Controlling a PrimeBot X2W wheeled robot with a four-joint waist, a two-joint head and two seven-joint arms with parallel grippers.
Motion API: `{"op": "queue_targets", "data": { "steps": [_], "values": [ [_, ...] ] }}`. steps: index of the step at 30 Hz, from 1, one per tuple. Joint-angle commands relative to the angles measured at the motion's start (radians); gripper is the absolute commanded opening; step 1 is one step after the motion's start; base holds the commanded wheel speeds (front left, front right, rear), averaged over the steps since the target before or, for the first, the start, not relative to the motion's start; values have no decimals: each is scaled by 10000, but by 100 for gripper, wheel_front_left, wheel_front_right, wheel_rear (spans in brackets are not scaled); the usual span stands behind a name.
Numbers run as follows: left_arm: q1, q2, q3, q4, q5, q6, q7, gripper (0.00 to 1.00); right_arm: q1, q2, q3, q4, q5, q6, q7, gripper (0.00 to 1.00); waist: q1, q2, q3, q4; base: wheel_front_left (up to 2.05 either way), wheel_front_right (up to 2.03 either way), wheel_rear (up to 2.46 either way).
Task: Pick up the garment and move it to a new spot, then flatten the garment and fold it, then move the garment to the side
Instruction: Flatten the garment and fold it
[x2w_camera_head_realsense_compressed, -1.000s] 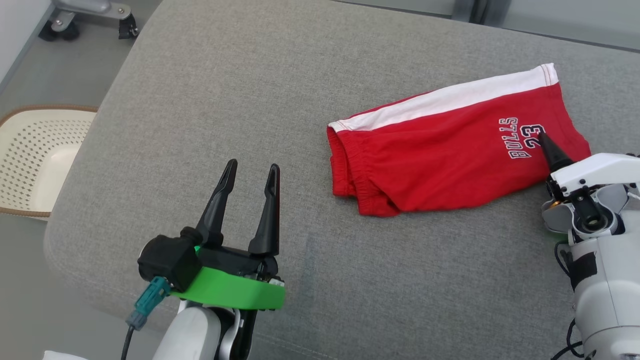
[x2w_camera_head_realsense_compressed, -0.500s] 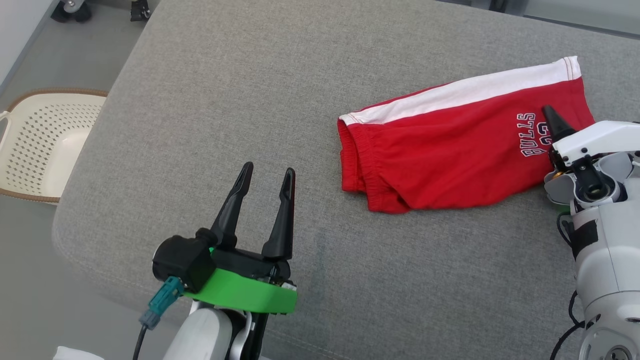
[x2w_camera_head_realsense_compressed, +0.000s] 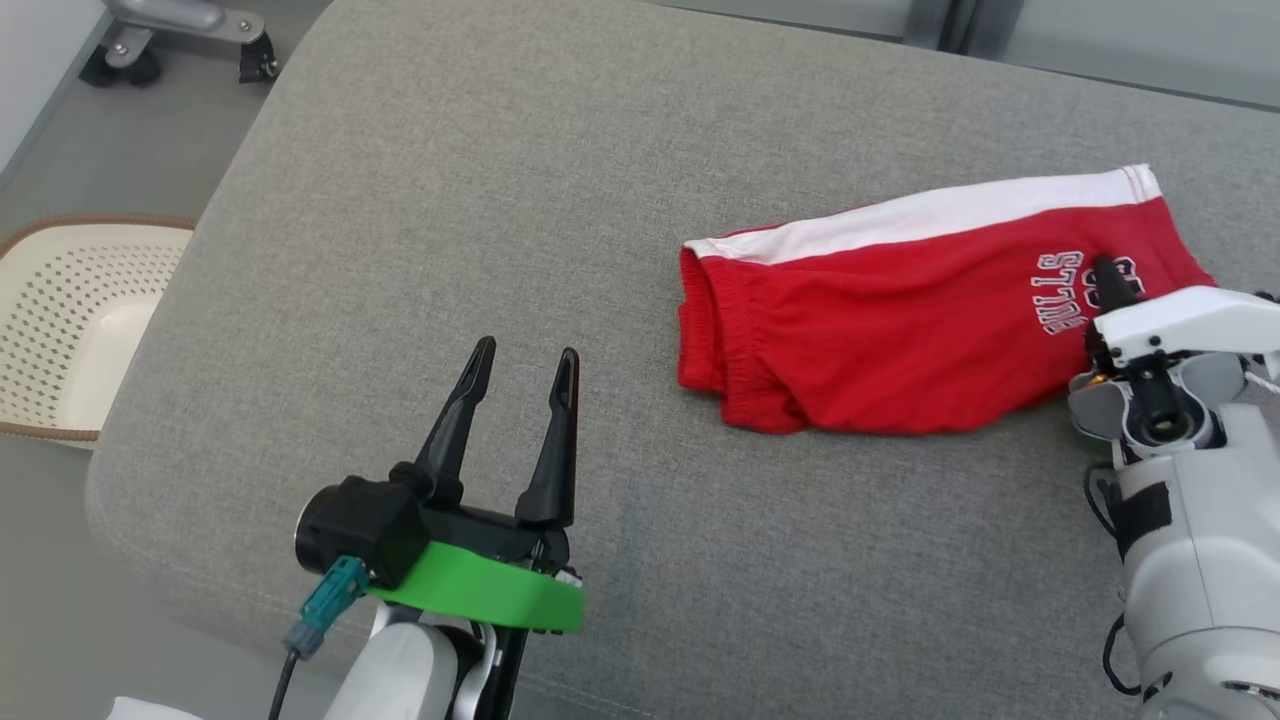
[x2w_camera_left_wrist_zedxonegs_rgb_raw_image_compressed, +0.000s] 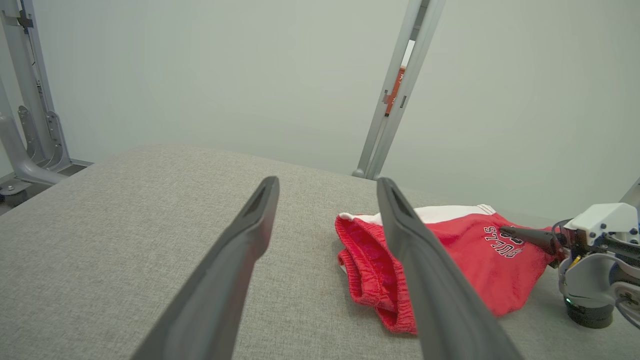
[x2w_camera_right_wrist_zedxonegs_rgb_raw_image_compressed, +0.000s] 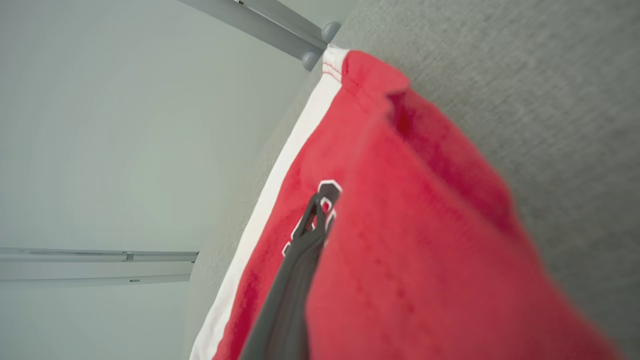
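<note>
Well to the right, red shorts (x2w_camera_head_realsense_compressed: 900, 330) lay on the grey cushion (x2w_camera_head_realsense_compressed: 480, 200), right gripper (x2w_camera_head_realsense_compressed: 1105, 272) clenched on their printed leg end, left gripper (x2w_camera_head_realsense_compressed: 528, 350) spread wide above bare cushion, perforated basket (x2w_camera_head_realsense_compressed: 60, 300) off the cushion's left edge.

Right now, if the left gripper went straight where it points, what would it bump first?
Probably nothing nearby: the left gripper points over bare grey cushion, left of the red shorts. It might graze the cushion farther on.
</note>
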Motion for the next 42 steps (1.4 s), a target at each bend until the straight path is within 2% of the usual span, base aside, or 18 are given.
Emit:
{"op": "queue_targets", "data": {
  "steps": [1,5,13,17,22,31,42],
  "values": [
    [136,17,52,51,112,-70,1,100,431,-191,-213,-29,145,-28,-147,0,-1,0,-300,-244,0,0,0],
    [390,19,176,183,226,-157,1,100,1033,-211,-442,-435,380,-26,-193,0,-1,0,-716,-509,0,0,0],
    [895,19,442,225,656,-347,1,100,3021,53,-694,-2049,685,-23,-364,0,-1,0,-1495,-1186,0,0,0],
    [1080,20,552,150,709,-379,1,100,3735,139,-447,-2473,693,-17,-190,0,-1,0,-1750,-1564,0,0,0],
    [771,19,188,146,1579,-558,1,100,4019,163,267,-2506,714,-17,-279,0,-1,0,-1871,-1761,0,0,0],
    [523,30,-36,58,1135,-456,1,100,3613,160,1358,-2535,302,-17,-1206,0,-1,0,-2081,-1637,0,0,0],
    [829,28,-197,113,973,-399,1,100,3208,161,3634,-3095,-724,-17,-1808,0,-1,0,-2260,-1149,0,0,0]
  ]
}}
